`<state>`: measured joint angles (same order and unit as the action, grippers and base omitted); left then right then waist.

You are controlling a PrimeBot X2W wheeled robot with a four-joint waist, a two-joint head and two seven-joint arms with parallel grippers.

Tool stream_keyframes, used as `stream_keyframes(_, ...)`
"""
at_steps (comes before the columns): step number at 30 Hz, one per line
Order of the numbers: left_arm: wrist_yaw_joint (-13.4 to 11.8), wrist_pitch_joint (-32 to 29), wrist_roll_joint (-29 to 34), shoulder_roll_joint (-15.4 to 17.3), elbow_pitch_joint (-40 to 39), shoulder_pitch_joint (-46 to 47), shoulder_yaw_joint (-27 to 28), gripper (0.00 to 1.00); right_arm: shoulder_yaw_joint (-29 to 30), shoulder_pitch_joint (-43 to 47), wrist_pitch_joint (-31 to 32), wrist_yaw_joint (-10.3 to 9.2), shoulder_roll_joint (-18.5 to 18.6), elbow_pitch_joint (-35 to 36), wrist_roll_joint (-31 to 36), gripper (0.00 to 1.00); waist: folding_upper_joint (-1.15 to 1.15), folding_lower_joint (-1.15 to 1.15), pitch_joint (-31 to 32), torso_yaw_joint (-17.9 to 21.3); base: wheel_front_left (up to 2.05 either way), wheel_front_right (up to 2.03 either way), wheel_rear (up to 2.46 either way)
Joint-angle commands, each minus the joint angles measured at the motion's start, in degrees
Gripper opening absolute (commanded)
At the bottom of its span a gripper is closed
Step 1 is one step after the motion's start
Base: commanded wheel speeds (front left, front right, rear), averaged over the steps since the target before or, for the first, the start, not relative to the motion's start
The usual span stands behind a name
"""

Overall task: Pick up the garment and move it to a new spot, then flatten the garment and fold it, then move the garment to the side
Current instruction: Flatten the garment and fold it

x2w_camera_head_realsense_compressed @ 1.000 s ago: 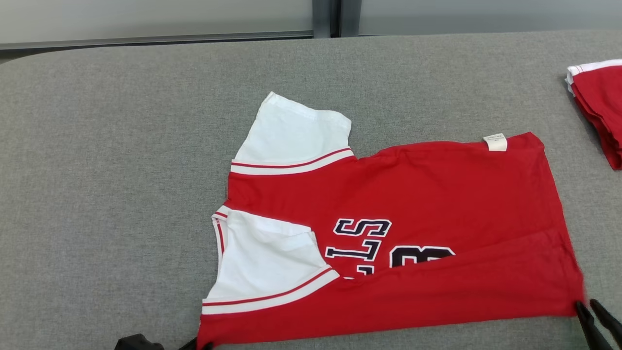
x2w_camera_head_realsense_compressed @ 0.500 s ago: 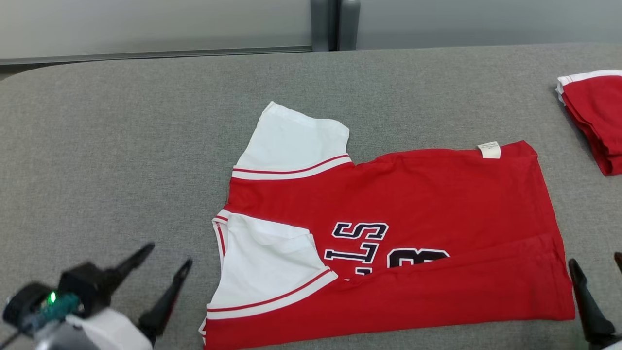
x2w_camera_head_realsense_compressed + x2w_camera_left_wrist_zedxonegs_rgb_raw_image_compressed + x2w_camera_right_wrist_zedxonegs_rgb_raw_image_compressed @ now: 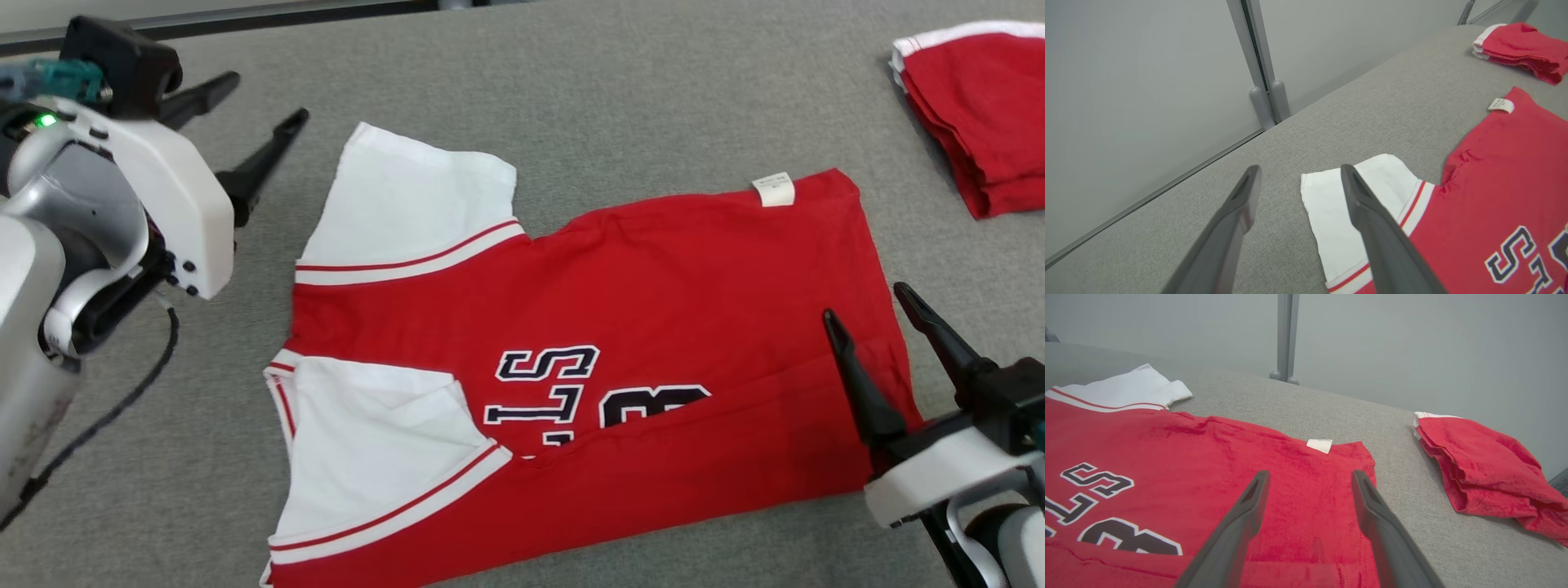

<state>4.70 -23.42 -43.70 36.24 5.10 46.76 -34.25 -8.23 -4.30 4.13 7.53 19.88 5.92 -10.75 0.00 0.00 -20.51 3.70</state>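
The red shirt [image 3: 653, 310] with white sleeves lies flat on the grey table [image 3: 571, 73]. Its near side is folded up over the big number. The right gripper [image 3: 865, 300] is over the shirt's hem end, fingers spread wide, holding nothing. The left gripper [image 3: 267, 96] is wide and empty too, above bare table just beside the far white sleeve [image 3: 408, 196]. There is lots of free table to the left. A folded red pile [image 3: 971, 122] sits well apart on the right, cut off at the edge. The fold hides part of the letters.
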Motion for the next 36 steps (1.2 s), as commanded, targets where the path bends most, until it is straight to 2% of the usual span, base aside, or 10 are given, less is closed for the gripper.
stream_keyframes(1, 0.4, -0.8, 0.5, 0.2, 1.7, 1.8, -0.4, 1.0, -0.3, -1.2, -0.8, -0.09, -0.2, -0.6, -0.4, 1.0, 0.0, 0.0, -3.1, 3.3, 0.0, 0.0, 0.0)
stream_keyframes(10, 2.6, -8.5, 0.2, 1.0, 16.9, 12.1, -5.2, 1.0, -2.8, -5.6, -5.9, -0.1, -2.5, -8.5, -0.4, 1.0, 0.0, 0.0, -8.1, 9.6, 0.0, 0.0, 0.0)
stream_keyframes(22, 2.8, -10.9, -2.8, 4.6, 18.7, 14.7, -10.9, 1.0, -2.8, -7.0, -9.5, -0.1, -4.9, -13.0, -0.3, 1.0, 0.0, 0.0, -10.3, 12.4, 0.0, 0.0, 0.0)
stream_keyframes(23, 2.9, -10.9, -2.7, 4.8, 18.6, 14.9, -11.2, 0.96, -2.8, -7.2, -9.6, -0.1, -5.0, -13.1, -0.3, 1.0, 0.0, 0.0, -10.4, 12.5, 0.0, 0.0, 0.0)
stream_keyframes(24, 2.9, -10.7, -2.7, 5.0, 18.6, 15.1, -11.6, 0.85, -2.8, -7.4, -9.8, -0.1, -5.0, -13.3, -0.3, 1.0, 0.0, 0.0, -10.5, 12.6, 0.0, 0.0, 0.0)
stream_keyframes(25, 2.9, -10.9, -2.8, 5.2, 18.7, 15.1, -11.9, 0.46, -2.9, -7.6, -10.0, -0.1, -5.0, -13.4, -0.3, 1.0, 0.0, 0.0, -10.6, 12.6, 0.0, 0.0, 0.0)
stream_keyframes(27, 2.8, -10.6, -2.9, 5.5, 18.9, 15.4, -12.4, 0.27, -2.9, -7.7, -10.1, -0.1, -5.1, -13.5, -0.3, 1.0, 0.0, 0.0, -10.8, 12.7, 0.0, 0.0, 0.0)
stream_keyframes(29, 2.8, -10.4, -3.1, 5.6, 19.1, 16.0, -12.8, 0.19, -3.0, -7.8, -10.2, -0.1, -4.9, -13.7, -0.4, 1.0, 0.0, 0.0, -10.9, 12.6, 0.0, 0.0, 0.0)
stream_keyframes(31, 2.8, -10.2, -3.1, 5.5, 19.2, 16.4, -13.3, 0.0, -3.0, -8.1, -10.2, -0.1, -4.8, -13.8, -0.4, 1.0, 0.0, 0.0, -11.0, 12.6, 0.0, 0.0, 0.0)
stream_keyframes(36, 2.8, -9.1, -3.4, 5.4, 19.7, 17.6, -14.2, 0.0, -4.0, -9.5, -9.8, -0.1, -4.0, -13.5, 0.0, 1.0, 0.0, 0.0, -11.0, 12.3, 0.0, 0.0, 0.0)
